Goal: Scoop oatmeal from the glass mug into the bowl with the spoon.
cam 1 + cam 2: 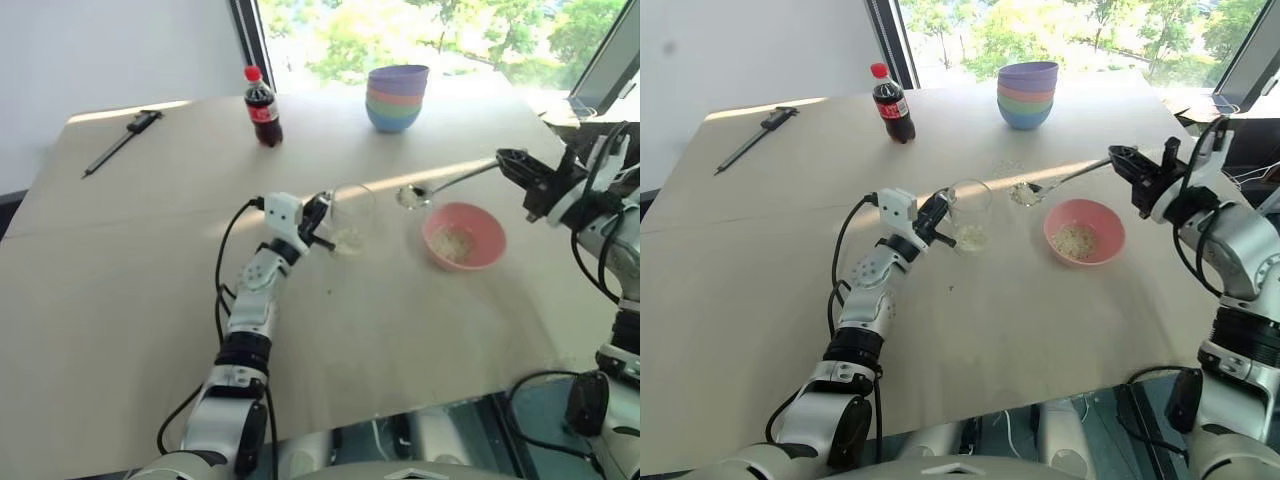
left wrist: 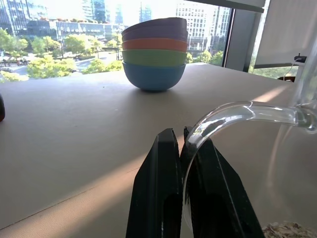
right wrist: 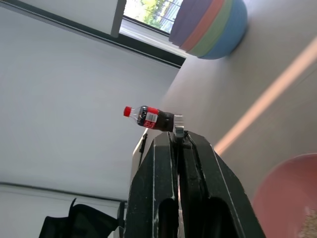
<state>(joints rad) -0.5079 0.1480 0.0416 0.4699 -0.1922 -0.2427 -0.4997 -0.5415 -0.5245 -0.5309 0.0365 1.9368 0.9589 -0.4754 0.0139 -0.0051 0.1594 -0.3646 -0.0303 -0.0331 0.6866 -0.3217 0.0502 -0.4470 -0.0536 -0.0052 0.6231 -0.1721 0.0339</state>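
Two claws are busy right now, and each one is pinching something. Our left gripper (image 1: 940,215) is pressed tight on the handle of the glass mug (image 1: 970,214), which stands on the table (image 1: 760,260). Our right gripper (image 1: 1127,160) is squeezed shut on the end of the spoon (image 1: 1055,183).

We hold the spoon up in the air. Its little scoop end hangs between the mug and the bowl (image 1: 1085,231), and it looks full of oatmeal (image 1: 1024,193). Some oats lie in the pink bowl and a small bit sits at the bottom of the mug.

What could go wrong? We think the spoon could tip too early. Then the oats would fall on the table, because the scoop is not over the bowl yet. A quick or shaky move could shake flakes off too. We hold the spoon only by its thin tip, so it could twist in our claw. If the spoon bumps the bowl's rim, the light bowl might slide away. We should keep the mug held tight so it does not tip over.
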